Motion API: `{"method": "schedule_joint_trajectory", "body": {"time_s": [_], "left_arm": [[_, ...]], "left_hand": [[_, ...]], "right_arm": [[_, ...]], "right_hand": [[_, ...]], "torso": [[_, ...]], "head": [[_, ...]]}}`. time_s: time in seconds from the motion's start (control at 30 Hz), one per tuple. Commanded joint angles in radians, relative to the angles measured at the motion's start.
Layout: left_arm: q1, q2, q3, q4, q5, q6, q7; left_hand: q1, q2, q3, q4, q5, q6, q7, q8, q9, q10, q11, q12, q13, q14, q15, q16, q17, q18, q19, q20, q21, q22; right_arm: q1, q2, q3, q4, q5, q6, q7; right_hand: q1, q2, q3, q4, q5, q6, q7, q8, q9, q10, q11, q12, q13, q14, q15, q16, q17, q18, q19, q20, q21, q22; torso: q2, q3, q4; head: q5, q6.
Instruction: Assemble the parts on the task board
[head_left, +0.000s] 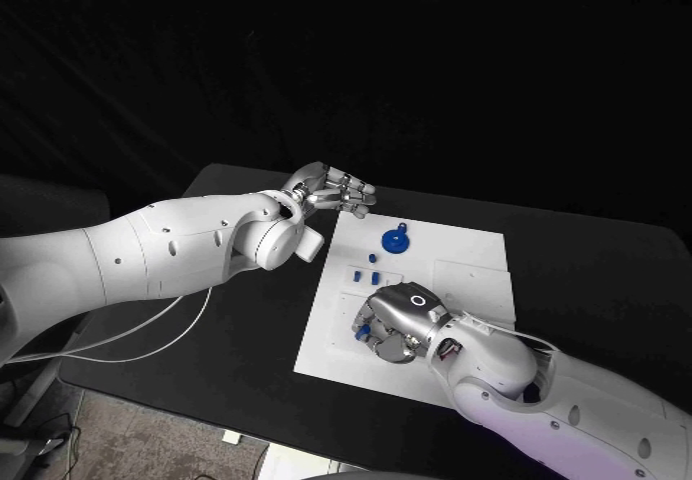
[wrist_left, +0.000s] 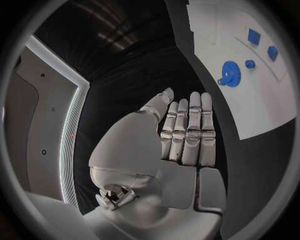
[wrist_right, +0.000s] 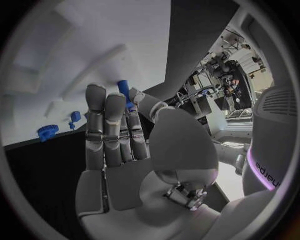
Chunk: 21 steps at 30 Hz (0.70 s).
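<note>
Pinching a small blue part (wrist_right: 123, 89) at its fingertips, the right hand (head_left: 392, 322) hangs over the task board's (head_left: 469, 285) near end; the left hand (head_left: 329, 192), open and empty, hovers off its far corner, beyond the blue gear (head_left: 395, 241)

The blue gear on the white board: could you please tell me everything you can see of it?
The blue toothed gear looks like moulded plastic: a round disc with fine teeth around its rim and a small stub sticking out at one side, plain in the left wrist view. It lies flat on the far part of the white task board, apart from the smaller blue pieces nearer the robot. Neither hand touches it; the left hand hovers open beyond the board's edge.
</note>
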Motion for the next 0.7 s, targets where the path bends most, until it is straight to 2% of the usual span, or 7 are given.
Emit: {"method": "schedule_joint_trajectory", "body": {"time_s": [0.03, 0.53, 0.7], "left_arm": [[0.002, 0.004, 0.001, 0.001, 0.006, 0.014, 0.004], [0.002, 0.006, 0.001, 0.0, 0.006, 0.017, 0.002], [0.002, 0.005, 0.001, 0.0, 0.006, 0.019, 0.0]], "left_hand": [[0.002, 0.009, 0.0, -0.002, -0.004, -0.001, 0.003, -0.002, 0.0, -0.005, 0.0, 0.004, 0.0, -0.006, 0.001, -0.004, -0.001, 0.009, 0.0, 0.007, -0.006, -0.001], [0.002, 0.009, 0.0, -0.002, -0.004, -0.001, 0.003, -0.002, 0.0, -0.005, 0.0, 0.004, 0.0, -0.006, 0.001, -0.004, -0.001, 0.009, 0.0, 0.007, -0.006, -0.001], [0.002, 0.009, 0.0, -0.002, -0.004, -0.001, 0.003, -0.002, 0.0, -0.005, 0.0, 0.004, 0.0, -0.006, 0.001, -0.004, -0.001, 0.009, 0.0, 0.007, -0.006, -0.001]], "right_arm": [[-0.006, 0.008, -0.012, -0.008, -0.058, 0.05, -0.032], [-0.003, 0.027, -0.022, -0.007, -0.101, 0.074, -0.053], [-0.002, 0.024, -0.023, -0.011, -0.081, 0.075, -0.046]], "right_hand": [[-0.002, 0.005, 0.003, -0.005, 0.006, 0.006, 0.002, 0.002, -0.001, 0.052, -0.047, 0.003, 0.001, 0.001, -0.001, -0.006, 0.001, 0.022, 0.031, -0.004, -0.005, 0.001], [-0.013, 0.001, 0.014, -0.003, 0.006, 0.003, 0.004, 0.001, -0.002, 0.047, -0.046, 0.003, 0.0, 0.001, 0.002, -0.007, 0.002, 0.021, 0.03, -0.002, -0.013, 0.005], [-0.055, -0.033, 0.003, 0.001, 0.024, -0.022, 0.008, 0.0, -0.005, 0.017, -0.04, 0.003, 0.0, 0.001, 0.009, -0.009, -0.002, 0.024, 0.029, 0.006, -0.033, -0.003]], "torso": [[0.0, 0.0, 0.0015], [0.0, -0.0008, 0.0008], [0.0, -0.0005, 0.0004]], "head": [[-0.002, 0.002], [0.002, 0.0], [0.002, -0.001]]}}
